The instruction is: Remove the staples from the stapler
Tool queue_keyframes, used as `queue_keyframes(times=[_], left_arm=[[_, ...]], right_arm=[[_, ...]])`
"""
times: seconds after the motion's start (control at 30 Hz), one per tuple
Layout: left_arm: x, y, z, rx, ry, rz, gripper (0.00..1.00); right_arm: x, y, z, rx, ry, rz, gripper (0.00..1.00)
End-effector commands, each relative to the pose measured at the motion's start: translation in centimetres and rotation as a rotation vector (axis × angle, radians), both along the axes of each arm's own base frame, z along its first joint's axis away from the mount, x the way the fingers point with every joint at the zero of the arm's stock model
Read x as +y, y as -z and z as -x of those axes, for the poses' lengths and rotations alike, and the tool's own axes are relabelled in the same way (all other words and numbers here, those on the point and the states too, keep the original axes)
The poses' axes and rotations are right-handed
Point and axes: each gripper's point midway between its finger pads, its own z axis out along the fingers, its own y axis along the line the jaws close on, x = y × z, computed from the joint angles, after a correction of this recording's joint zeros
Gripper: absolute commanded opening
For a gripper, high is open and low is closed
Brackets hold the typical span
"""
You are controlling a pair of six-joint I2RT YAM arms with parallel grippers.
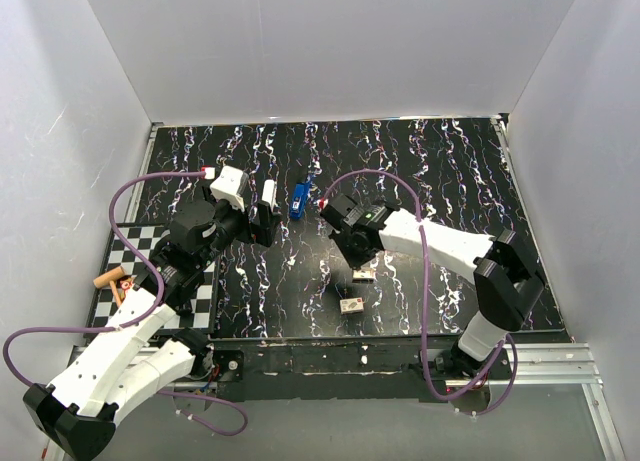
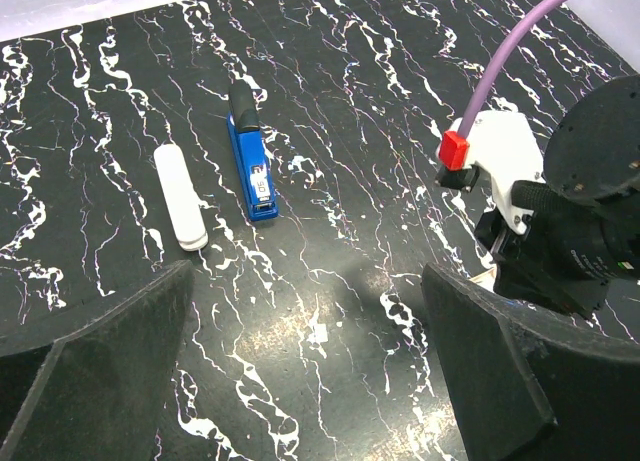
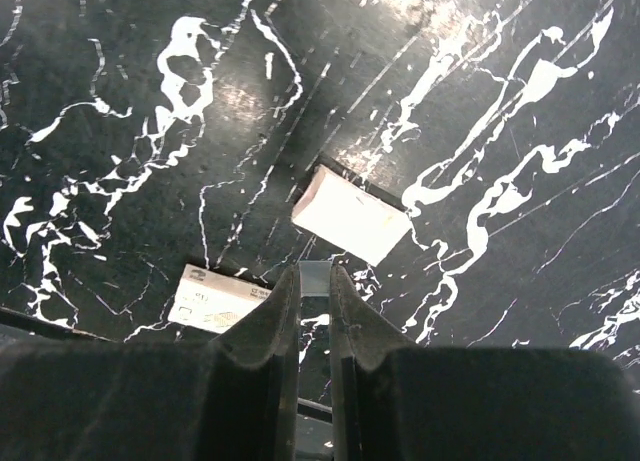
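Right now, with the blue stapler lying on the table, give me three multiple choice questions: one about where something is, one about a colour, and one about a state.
1. In the left wrist view, where does the white oblong piece lie relative to the stapler?
A. On top of it
B. Beside it on its left, not touching
C. Leaning upright against it

2. What colour is the stapler's body?
A. Red
B. Yellow
C. Blue

3. How does the left gripper stand?
A. Open, holding nothing
B. Shut on the stapler
C. Shut on the white oblong piece

Answers:
1 B, because a strip of bare table shows between the two.
2 C, because the body is blue with a black end.
3 A, because its fingers stand wide apart over bare table.
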Motion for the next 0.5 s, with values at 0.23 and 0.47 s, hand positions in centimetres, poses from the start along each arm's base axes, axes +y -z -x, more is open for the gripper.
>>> queue_keyframes(times=[0.23, 0.47], left_arm=[[0.2, -0.8, 0.2, -0.025, -0.001, 0.013, 0.98], [0.1, -0.8, 0.3, -0.026, 0.002, 0.016, 0.98]], right_arm=[[0.0, 1.1, -1.6, -0.029, 0.219, -0.05, 0.09], [-1.0, 2.2, -2.0, -0.041, 0.32, -0.045, 0.08]])
